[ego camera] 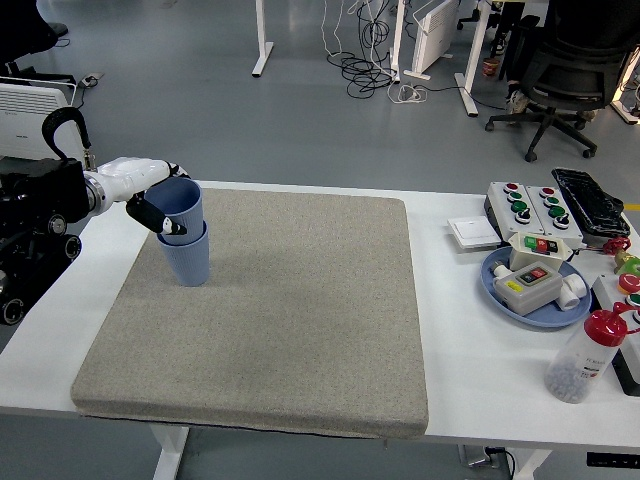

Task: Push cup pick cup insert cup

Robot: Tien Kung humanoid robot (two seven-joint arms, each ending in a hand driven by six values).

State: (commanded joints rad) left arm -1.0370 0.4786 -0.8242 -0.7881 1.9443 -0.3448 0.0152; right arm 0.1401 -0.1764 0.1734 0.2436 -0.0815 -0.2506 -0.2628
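Two blue cups stand nested on the grey mat (270, 310) near its far left corner. The lower cup (188, 262) rests upright on the mat. The upper cup (183, 207) sits partway inside it, tilted slightly left. My left hand (155, 205), white with black fingertips, comes in from the left edge and is shut on the upper cup's rim and left side. The right hand is out of view.
At the right stand a blue plate (536, 290) with white containers, a control box (525, 203) with coloured buttons, a black tray (590, 200), a white switch plate (472, 232) and a red-capped bottle (585, 355). An office chair (565, 70) stands beyond the table.
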